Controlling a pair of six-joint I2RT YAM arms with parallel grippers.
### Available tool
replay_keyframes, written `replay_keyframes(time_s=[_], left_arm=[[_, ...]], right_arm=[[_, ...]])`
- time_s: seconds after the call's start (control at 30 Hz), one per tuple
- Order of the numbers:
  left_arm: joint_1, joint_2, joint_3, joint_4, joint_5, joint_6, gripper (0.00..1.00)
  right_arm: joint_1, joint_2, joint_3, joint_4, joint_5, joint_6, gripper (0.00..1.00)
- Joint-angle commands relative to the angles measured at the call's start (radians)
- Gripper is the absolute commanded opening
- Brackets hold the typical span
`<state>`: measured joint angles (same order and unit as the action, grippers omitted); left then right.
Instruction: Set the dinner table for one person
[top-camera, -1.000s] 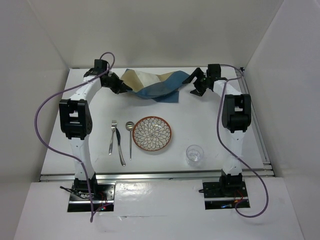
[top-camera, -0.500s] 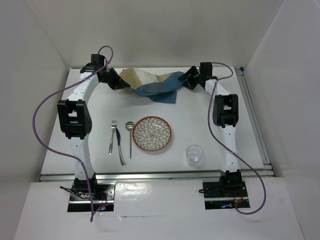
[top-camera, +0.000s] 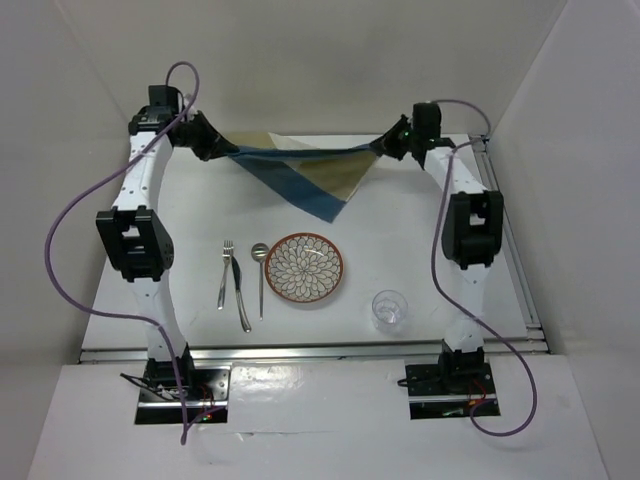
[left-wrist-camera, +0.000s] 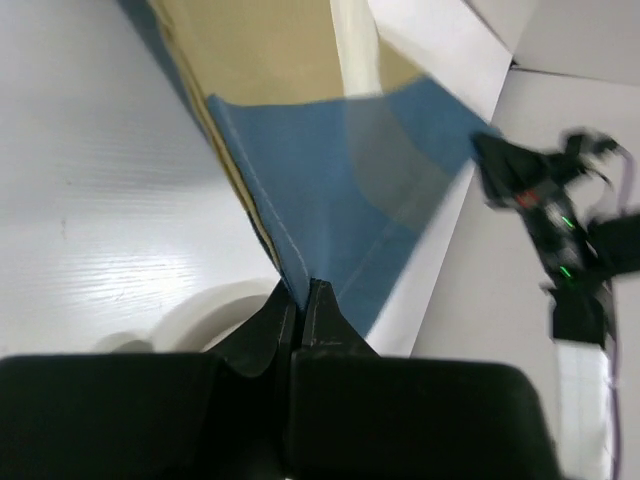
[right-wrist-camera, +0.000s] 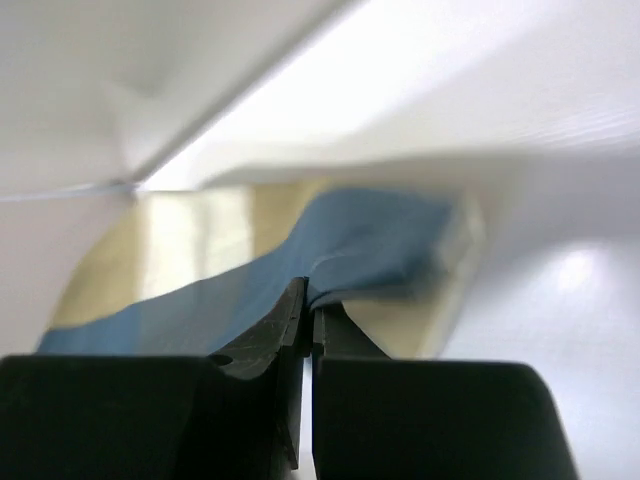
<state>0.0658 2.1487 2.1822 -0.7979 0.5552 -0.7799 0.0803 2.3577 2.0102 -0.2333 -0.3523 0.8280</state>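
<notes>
Bench (top-camera: 420, 230): white, rectangular, fills the middle of the overhead view, with metal rails along its near and right edges and both arm bases bolted at the near edge. Striped cloth placemat (top-camera: 310, 175), blue and tan with a pale band, hangs stretched between the two arms over the far part of the bench. Its top edge is pulled taut and the slack drops in a triangle pointing toward the near side. Cannot tell whether that tip touches the bench. Left arm (top-camera: 135, 240) reaches to the far left corner. Left jaws are closed tight on a blue corner of the placemat, the fabric pinched between the tips in the wrist view. Right arm (top-camera: 470, 225) reaches to the far right. Right jaws are likewise clamped on the opposite blue edge, nearly no gap between the tips. Patterned plate (top-camera: 303, 266), red-brown rim, lies flat at mid-bench, nearer than the hanging cloth and apart from it. Clear glass (top-camera: 389, 309) stands upright to the near right of the plate. Left of the plate, side by side, lie the spoon (top-camera: 260, 275) nearest the plate, then the knife (top-camera: 240, 295), then the fork (top-camera: 225, 272) outermost, handles toward the near edge.
</notes>
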Motion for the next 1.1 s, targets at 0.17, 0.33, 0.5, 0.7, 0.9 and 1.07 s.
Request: replay_keyframes(time_s=[0.17,0.33,0.5,0.7,0.9,1.07], left_arm=[[0.141,-0.455,-0.159,-0.049,0.074,0.113,0.00],[0.181,-0.559,-0.179,-0.087,0.130,0.125,0.00],[0.181,-0.589,-0.179,-0.037,0.155,0.114,0.00],[0.181,-0.446,-0.067,0.000,0.144,0.091,0.00],[0.181,-0.310,0.028,0.081,0.132,0.062,0.00],[0.181,-0.110,0.230,0.150,0.195,-0.018,0.00]], right_arm=[[0.006,-0.808,-0.267,-0.049,0.118,-0.171,0.00],[0.006,-1.018,-0.294,-0.190,0.154,-0.233,0.00],[-0.013,-1.016,-0.251,-0.210,0.144,-0.242,0.00],[-0.031,-0.879,-0.189,-0.123,0.099,-0.224,0.00],[-0.062,-0.651,-0.041,-0.038,-0.020,-0.173,0.00],[-0.085,-0.450,0.213,-0.023,-0.098,-0.159,0.00]])
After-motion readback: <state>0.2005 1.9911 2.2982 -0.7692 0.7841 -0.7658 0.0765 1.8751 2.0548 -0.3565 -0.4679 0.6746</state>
